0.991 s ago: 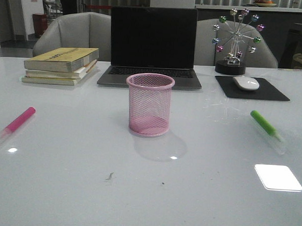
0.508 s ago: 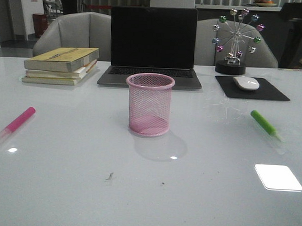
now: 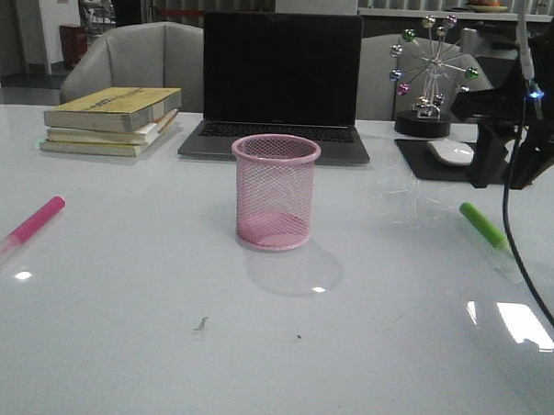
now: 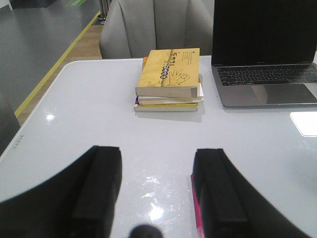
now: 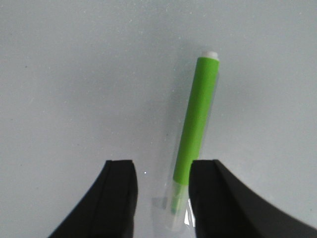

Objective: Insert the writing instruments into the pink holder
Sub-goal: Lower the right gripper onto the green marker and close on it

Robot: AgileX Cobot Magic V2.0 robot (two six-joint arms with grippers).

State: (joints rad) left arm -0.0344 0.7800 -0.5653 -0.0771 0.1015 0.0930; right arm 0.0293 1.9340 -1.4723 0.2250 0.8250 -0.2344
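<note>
The pink holder [image 3: 274, 191] stands upright and empty at the table's middle. The pink-magenta marker [image 3: 33, 223] lies flat at the left, its clear cap toward the front edge. At the right lies the green marker [image 3: 483, 226]. My right gripper [image 3: 504, 176] hangs open just above and behind it. In the right wrist view the green marker [image 5: 198, 119] points away, its clear cap lying between the open fingers of the right gripper [image 5: 161, 163], close to one of them. My left gripper [image 4: 158, 151] is open over bare table; a sliver of the pink marker [image 4: 195, 213] shows beside one finger.
At the back stand a stack of books [image 3: 115, 118], an open laptop [image 3: 278, 88], a white mouse [image 3: 451, 153] on a black pad [image 3: 417, 165] and a ferris-wheel ornament [image 3: 435, 72]. The right arm's cable [image 3: 514, 245] hangs past the green marker. Grey chairs stand behind the table.
The right arm has come into the front view from the upper right and lowered over the green marker. The markers and the holder have not moved.
</note>
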